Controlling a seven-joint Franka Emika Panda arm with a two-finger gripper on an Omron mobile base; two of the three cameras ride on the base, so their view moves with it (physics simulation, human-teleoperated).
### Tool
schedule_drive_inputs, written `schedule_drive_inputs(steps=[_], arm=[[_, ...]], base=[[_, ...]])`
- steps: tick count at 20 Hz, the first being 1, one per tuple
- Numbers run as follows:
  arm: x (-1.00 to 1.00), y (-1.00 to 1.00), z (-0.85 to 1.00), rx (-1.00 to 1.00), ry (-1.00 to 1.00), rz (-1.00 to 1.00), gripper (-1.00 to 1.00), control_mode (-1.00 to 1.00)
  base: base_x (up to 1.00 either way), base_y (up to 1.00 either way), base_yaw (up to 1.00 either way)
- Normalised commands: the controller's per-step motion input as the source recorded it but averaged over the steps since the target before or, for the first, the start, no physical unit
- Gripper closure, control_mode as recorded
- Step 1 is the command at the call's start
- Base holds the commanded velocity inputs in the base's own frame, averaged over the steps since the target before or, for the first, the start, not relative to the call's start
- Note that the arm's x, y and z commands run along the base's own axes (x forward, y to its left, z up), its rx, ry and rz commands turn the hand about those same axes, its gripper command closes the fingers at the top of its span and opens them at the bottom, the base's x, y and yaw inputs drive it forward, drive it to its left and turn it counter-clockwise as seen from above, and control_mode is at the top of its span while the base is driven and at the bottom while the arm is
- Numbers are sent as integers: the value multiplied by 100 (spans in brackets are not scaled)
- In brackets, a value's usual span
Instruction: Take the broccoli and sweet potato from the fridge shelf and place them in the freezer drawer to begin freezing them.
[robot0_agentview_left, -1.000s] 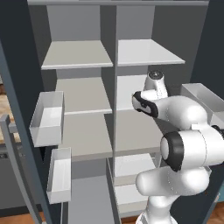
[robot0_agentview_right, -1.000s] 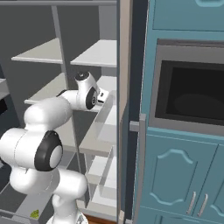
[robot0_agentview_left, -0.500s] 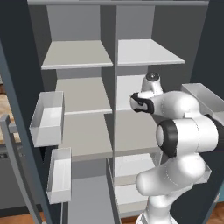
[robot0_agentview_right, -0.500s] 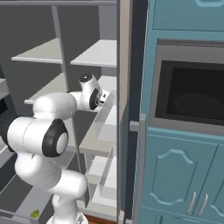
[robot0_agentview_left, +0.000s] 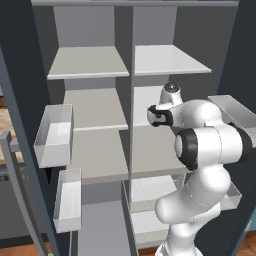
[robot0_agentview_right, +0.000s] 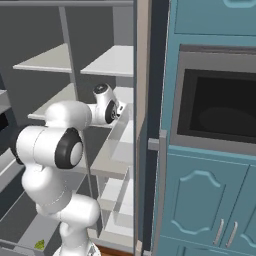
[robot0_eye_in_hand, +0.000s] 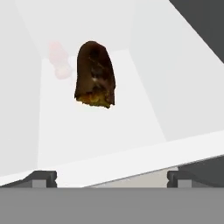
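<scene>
Fridge (robot0_agentview_left: 132, 75) stands open, grey inside, split by a centre divider into two columns of shelves. Sweet potato (robot0_eye_in_hand: 95, 75) lies on a white shelf surface inside the fridge, dark brown with an orange-yellow lower end, ahead of the gripper (robot0_eye_in_hand: 112, 177) and a bit left of its centre line in the hand view, well apart from the fingertips (robot0_eye_in_hand: 43, 177). Jaws stand wide apart, nothing between them, each tip near one side of the hand view. A faint pinkish smudge sits behind the sweet potato toward the shelf's back corner; can't tell what it is. In the left base view the arm's wrist (robot0_agentview_left: 162, 111) reaches into the fridge's right column at the middle shelf level. Broccoli (robot0_agentview_right: 39, 244) is a tiny yellow-green clump low down at the bottom of the fridge, in the grey freezer drawer (robot0_agentview_right: 30, 231), left of the robot's base in the right base view. Pale door bins (robot0_agentview_left: 54, 135) hang on the fridge's left door. To the right of the fridge is a teal cabinet with a built-in oven (robot0_agentview_right: 220, 110).
</scene>
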Motion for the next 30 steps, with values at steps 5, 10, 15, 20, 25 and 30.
schedule_drive_inputs(steps=[5,10,15,20,25,30], arm=[[29,0,0,0,0,0,-100,-100],[24,0,-2,0,0,0,-100,-100],[25,0,-11,0,0,0,-100,-100],[30,-1,-13,0,0,0,-100,-100],[34,-2,-11,0,0,0,-100,-100],[31,-3,-12,0,0,0,-100,-100]], base=[[0,0,0],[0,0,0],[0,0,0],[0,0,0],[0,0,0],[0,0,0]])
